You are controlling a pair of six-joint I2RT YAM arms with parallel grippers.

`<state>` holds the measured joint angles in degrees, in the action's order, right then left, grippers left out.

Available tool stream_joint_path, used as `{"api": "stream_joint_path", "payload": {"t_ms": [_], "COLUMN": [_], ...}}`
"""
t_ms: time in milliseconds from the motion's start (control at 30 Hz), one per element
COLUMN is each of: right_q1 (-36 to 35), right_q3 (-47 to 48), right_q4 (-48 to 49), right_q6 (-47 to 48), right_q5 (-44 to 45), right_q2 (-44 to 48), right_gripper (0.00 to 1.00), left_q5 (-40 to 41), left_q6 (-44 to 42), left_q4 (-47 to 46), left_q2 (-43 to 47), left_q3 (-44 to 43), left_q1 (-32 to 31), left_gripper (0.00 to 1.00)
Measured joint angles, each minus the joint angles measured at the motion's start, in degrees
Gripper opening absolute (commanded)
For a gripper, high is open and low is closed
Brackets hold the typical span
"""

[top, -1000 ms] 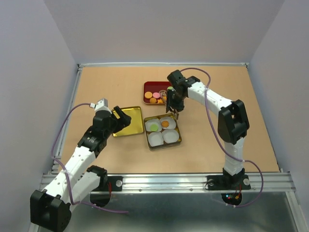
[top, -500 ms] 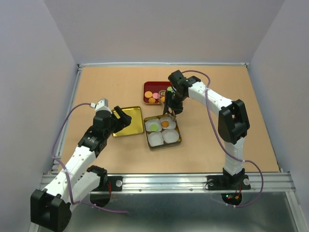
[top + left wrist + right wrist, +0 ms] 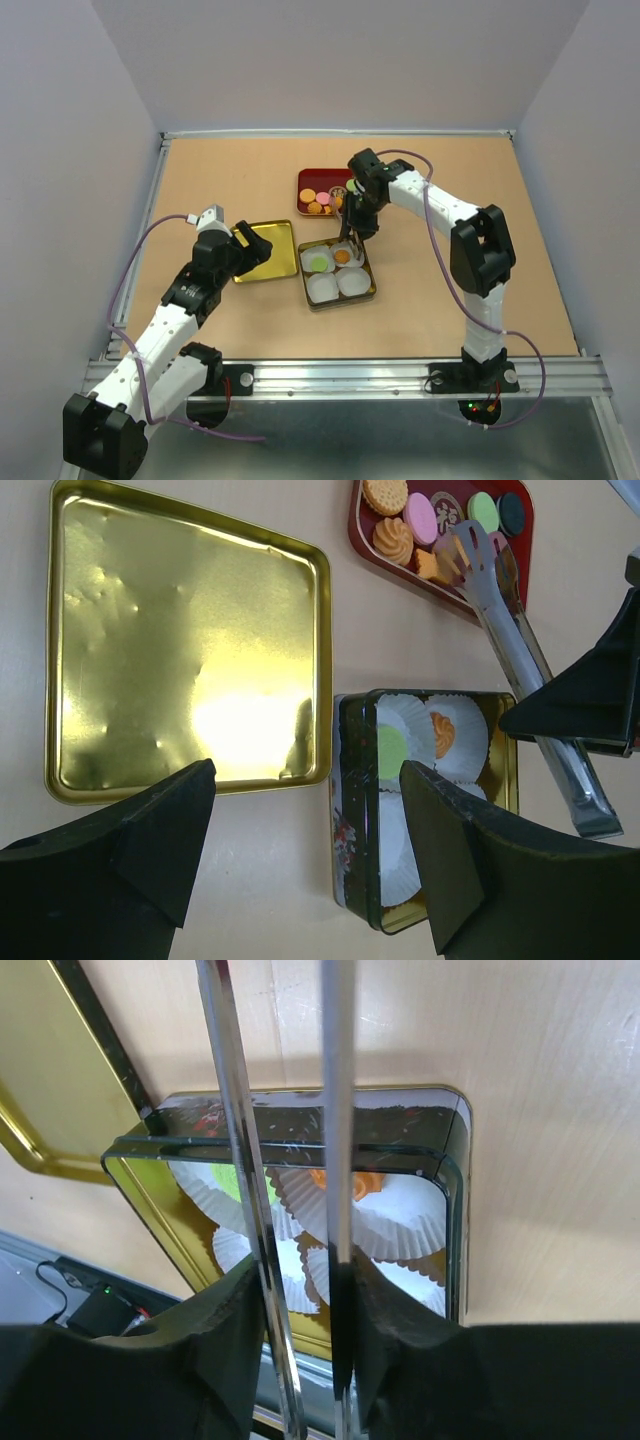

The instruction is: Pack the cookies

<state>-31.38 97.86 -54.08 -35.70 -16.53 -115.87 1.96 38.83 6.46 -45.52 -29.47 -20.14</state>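
Several cookies (image 3: 318, 203) in orange, pink, green and dark lie in a red tray (image 3: 312, 178); they also show in the left wrist view (image 3: 420, 518). A dark tin (image 3: 364, 290) holds white paper cups, one with a green cookie (image 3: 319, 263) and one with an orange cookie (image 3: 342, 256). My right gripper (image 3: 355, 205) is shut on metal tongs (image 3: 338, 1110), whose tips (image 3: 470, 555) sit over the red tray's near edge. My left gripper (image 3: 305, 780) is open and empty above the gold lid.
A gold tin lid (image 3: 265, 250) lies upside down left of the tin, and fills the left of the left wrist view (image 3: 190, 645). Two paper cups (image 3: 323, 288) in the tin hold nothing. A metal rail (image 3: 340, 372) runs along the table's near edge.
My right gripper with the tongs has shifted slightly toward the table's near edge and left. The left arm has not moved.
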Motion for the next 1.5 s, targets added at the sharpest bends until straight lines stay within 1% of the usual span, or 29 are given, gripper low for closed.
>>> {"api": "stream_joint_path", "payload": {"t_ms": [67,167,267,467,767,1000,1167,1333,1500], "right_q1": [0.2,0.2,0.2,0.2,0.7,0.7,0.7,0.2,-3.6], "right_q3": [0.1,0.9,1.1,3.0,12.9,14.0,10.1,-0.5,-12.5], "right_q4": [0.0,0.0,0.0,-1.6,-5.9,-7.8,-7.9,-6.4,-4.7], "right_q6": [0.4,1.1,1.6,1.7,1.6,1.6,1.6,1.5,1.3], "right_q5": [0.0,0.2,0.5,1.9,3.1,1.3,-2.8,-9.3,-13.7], "right_q2": [-0.5,-1.7,-2.3,-2.3,-1.9,3.2,10.6,20.9,30.1], "right_gripper": [0.26,0.19,0.14,0.10,0.07,0.05,0.05,0.06,0.06], "left_q5": [0.0,0.0,0.0,0.0,0.0,0.0,0.3,0.8,1.1], "left_q6": [0.0,0.0,0.0,0.0,0.0,0.0,-0.1,-0.7,-1.0], "left_q4": [0.0,0.0,0.0,-0.2,-0.2,-0.1,0.4,1.3,1.5], "left_q2": [0.0,0.0,0.0,0.0,0.0,0.0,-0.1,-2.0,-4.2], "left_q3": [0.0,0.0,0.0,0.0,0.0,0.0,0.0,-1.6,-4.6], "left_q1": [0.0,0.0,0.0,0.0,0.0,0.0,0.0,0.0,0.0], "left_gripper": [0.86,0.86,0.86,0.86,0.86,0.86,0.86,0.86,0.86]}}
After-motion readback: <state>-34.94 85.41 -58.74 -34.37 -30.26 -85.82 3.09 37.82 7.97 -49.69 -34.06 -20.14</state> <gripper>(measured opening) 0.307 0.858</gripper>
